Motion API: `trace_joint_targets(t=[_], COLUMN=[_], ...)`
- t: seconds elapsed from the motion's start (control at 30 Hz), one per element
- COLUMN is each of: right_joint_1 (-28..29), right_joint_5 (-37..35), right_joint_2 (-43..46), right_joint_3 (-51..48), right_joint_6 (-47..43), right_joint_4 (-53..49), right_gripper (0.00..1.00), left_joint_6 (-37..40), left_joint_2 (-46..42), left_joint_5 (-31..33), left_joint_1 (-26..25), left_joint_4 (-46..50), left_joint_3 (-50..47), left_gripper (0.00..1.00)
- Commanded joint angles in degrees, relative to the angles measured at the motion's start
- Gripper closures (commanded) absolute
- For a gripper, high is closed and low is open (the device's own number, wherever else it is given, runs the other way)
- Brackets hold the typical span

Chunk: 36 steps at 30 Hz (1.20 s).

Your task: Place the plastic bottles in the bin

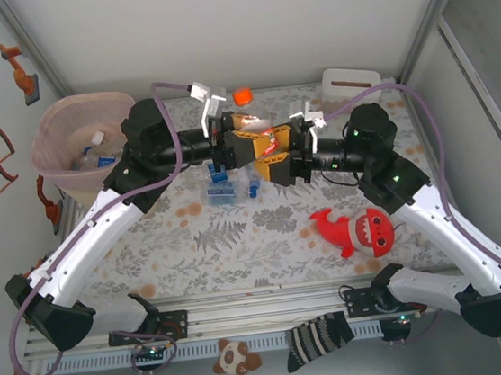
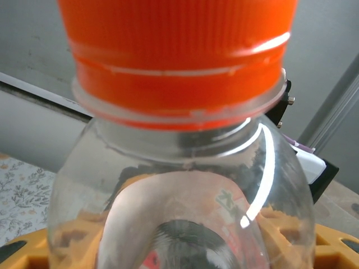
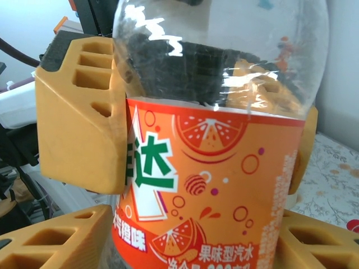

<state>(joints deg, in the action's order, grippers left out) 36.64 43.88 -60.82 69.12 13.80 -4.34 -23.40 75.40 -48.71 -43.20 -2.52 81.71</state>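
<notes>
Floral-patterned grey counter inside a pale walled booth carries the scene, and above its middle the two arms meet nose to nose around one clear plastic bottle with an orange label and a ribbed orange cap. The bottle stands roughly upright between them, cap on top, its long axis crossing both sets of jaws at about a right angle. The right jaws point in from the right and pinch it at the label, one yellow finger flat against the printed side and its partner behind the far curve. The left jaws point in from the opposite side and straddle the same bottle just above the right pair, with what look to be their yellow fingers close on either flank; whether they press the plastic or stand a shade clear I cannot tell. The tall translucent pink plastic bin, with a few bottles lying in it, sits out beyond the left jaws, back past that arm's wrist, and well apart from the right jaws. So the left arm is the nearer carrier, and the coming move looks to turn on the bottle passing to the left jaws before it swings out to the bin. More small blue-labelled bottles lie on the counter just beneath the left jaws
</notes>
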Motion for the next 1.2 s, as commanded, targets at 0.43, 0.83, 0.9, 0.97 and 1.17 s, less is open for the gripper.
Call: trace_joint_targets(t=[0.43,0.83,0.9,0.97,1.17], right_joint_1=[0.9,0.9,0.9,0.9,1.0], right_joint_5=[-5.4,-9.5,-9.6,-9.6,-9.4], right_joint_2=[5.6,7.8,7.8,7.9,7.9], right_joint_3=[0.3,0.0,0.1,0.0,0.0], right_joint_6=[-2.5,-3.3,-3.3,-3.3,-3.3], right_joint_4=[-8.3,-11.2,-11.2,-11.2,-11.5], right_gripper=[0.2,0.2,0.2,0.2,0.2], left_joint_6=[3.0,-13.0,-15.0,-16.7,-12.7], left_joint_2=[-6.7,-12.0,-12.0,-11.4,-7.3], left_joint_5=[6.5,14.6,14.5,13.8,8.1], left_joint_1=[6.3,32.7,37.6,42.8,54.7], left_joint_4=[5.8,12.4,14.4,16.8,27.0], left_joint_3=[2.0,1.4,1.5,1.6,5.2], left_gripper=[0.5,0.49,0.49,0.49,0.5])
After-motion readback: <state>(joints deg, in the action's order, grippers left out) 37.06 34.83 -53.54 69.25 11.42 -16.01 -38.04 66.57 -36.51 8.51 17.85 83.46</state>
